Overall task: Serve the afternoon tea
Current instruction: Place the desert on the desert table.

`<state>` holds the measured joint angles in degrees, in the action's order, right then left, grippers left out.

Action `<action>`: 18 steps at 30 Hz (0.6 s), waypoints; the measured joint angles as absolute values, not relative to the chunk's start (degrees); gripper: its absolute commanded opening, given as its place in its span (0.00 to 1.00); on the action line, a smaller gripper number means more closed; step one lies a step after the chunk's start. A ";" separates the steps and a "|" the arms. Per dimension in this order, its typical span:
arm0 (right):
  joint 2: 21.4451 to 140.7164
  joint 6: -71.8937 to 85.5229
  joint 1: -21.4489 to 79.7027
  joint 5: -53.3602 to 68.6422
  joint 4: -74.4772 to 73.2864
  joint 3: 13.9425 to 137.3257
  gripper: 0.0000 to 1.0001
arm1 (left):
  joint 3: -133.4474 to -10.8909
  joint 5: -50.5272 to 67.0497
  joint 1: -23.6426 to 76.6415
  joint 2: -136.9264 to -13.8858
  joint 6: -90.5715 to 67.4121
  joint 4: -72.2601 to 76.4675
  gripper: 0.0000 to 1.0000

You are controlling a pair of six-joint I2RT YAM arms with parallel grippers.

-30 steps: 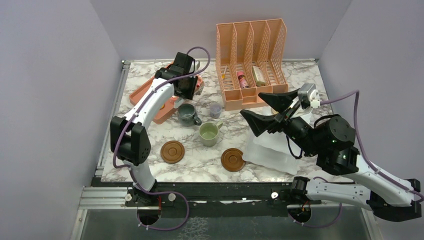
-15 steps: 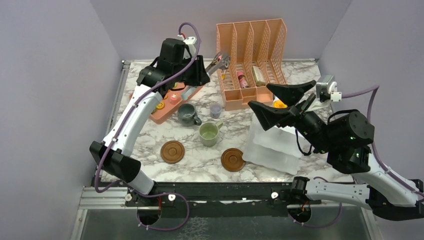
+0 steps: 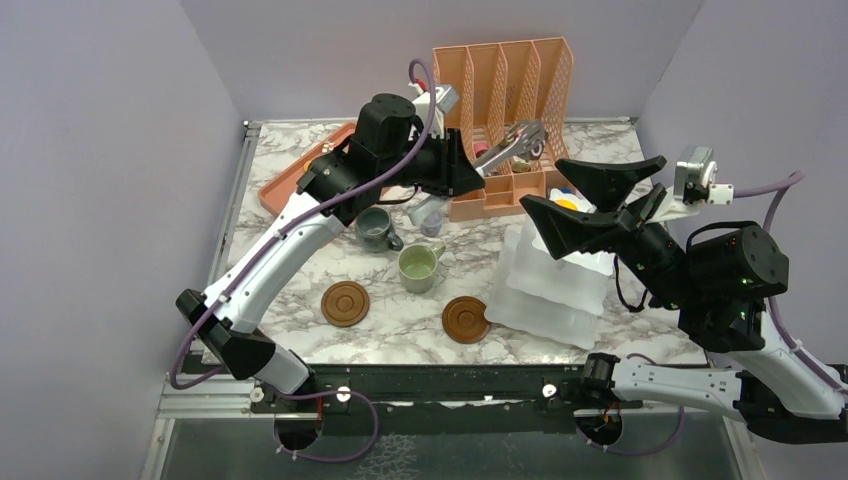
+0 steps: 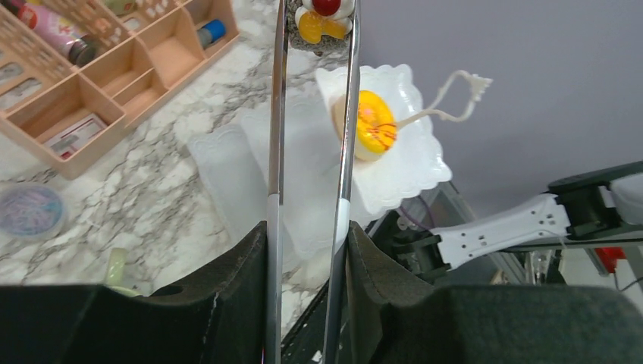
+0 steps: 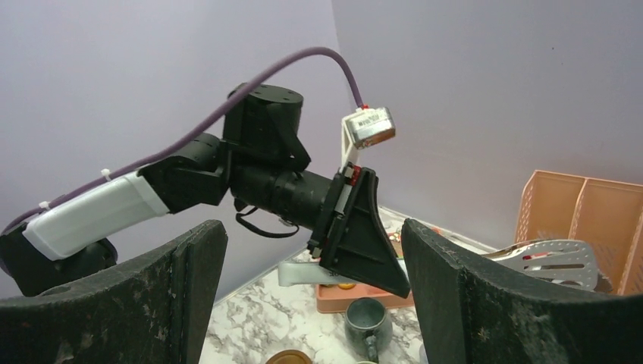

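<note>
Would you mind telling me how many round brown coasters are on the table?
2. The left coaster lies in front of the grey-blue mug; the right coaster lies front-right of the pale green mug. Others may be hidden.

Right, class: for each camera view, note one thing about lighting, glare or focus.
Top external: even, soft light, no glare on the marble table. Left wrist: the steel tongs shine mirror-like; the left pincer is dark and close. Right wrist: the right pincer looms dark; the left arm beyond is sharp.

Grey-veined white marble table (image 3: 400, 340), grey-blue mug (image 3: 373, 227), pale green mug (image 3: 417, 267), brown coasters (image 3: 345, 302) (image 3: 465, 318), peach organiser (image 3: 452, 90)
</note>
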<state>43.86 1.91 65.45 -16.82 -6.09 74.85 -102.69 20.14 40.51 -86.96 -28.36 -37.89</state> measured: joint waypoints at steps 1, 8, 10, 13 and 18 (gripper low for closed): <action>43.86 1.91 65.45 -16.71 -6.13 74.85 0.90 | -102.61 20.18 41.28 -86.39 -28.84 -37.19 0.22; 43.66 1.91 65.45 -16.47 -6.59 75.81 0.90 | -102.48 20.18 48.34 -83.46 -31.73 -32.23 0.22; 43.22 1.93 65.45 -16.47 -6.59 76.03 0.90 | -102.48 20.12 50.54 -83.48 -32.03 -31.38 0.22; 42.98 1.96 65.45 -16.47 -6.59 77.01 0.90 | -102.48 19.73 54.02 -83.66 -32.25 -31.27 0.22; 42.96 2.35 65.45 -16.40 -6.57 78.63 0.90 | -102.48 18.02 59.72 -83.94 -32.27 -30.89 0.22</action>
